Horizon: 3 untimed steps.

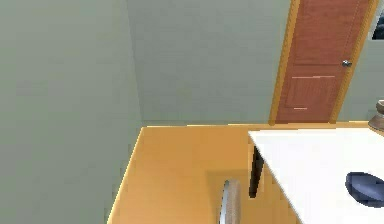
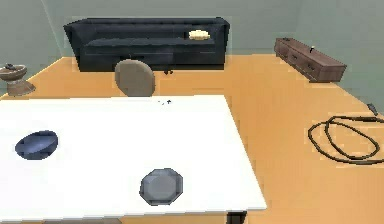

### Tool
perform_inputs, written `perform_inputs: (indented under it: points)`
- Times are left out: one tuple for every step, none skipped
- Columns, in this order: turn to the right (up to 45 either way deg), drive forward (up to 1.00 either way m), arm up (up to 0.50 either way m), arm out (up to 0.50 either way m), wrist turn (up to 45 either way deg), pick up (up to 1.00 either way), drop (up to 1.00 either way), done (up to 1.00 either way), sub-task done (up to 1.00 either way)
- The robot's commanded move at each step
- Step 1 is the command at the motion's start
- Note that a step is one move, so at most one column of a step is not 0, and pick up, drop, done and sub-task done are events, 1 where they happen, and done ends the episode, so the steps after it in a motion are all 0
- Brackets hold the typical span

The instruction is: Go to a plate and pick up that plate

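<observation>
1. White table spans the arm side view's lower left. Its corner shows again at the forward view's lower right.
2. Grey plate lies flat on the table near its near edge, well apart from the bowl.
3. Dark blue bowl sits on the table toward the arm side view's left. It also shows at the forward view's right edge.
4. Tan chair stands at the table's far side.
5. Dark sofa stands against the far wall, with a yellow thing on it.
6. Brown low cabinet stands to the sofa's right, and a black cable lies coiled on the orange floor.
7. Brown door stands shut in the grey-green wall.
8. Gripper: the state of its fingers cannot be told.
</observation>
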Motion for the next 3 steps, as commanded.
perform_inputs:
  points:
    - [0.0,0.00,0.50,0.00,0.0,0.00,0.00,0.00,0.00]
    - [0.0,0.00,0.24,0.00,0.0,0.00,0.00,0.00,0.00]
    - [0.0,0.00,0.00,0.22,0.0,0.00,0.00,0.00,0.00]
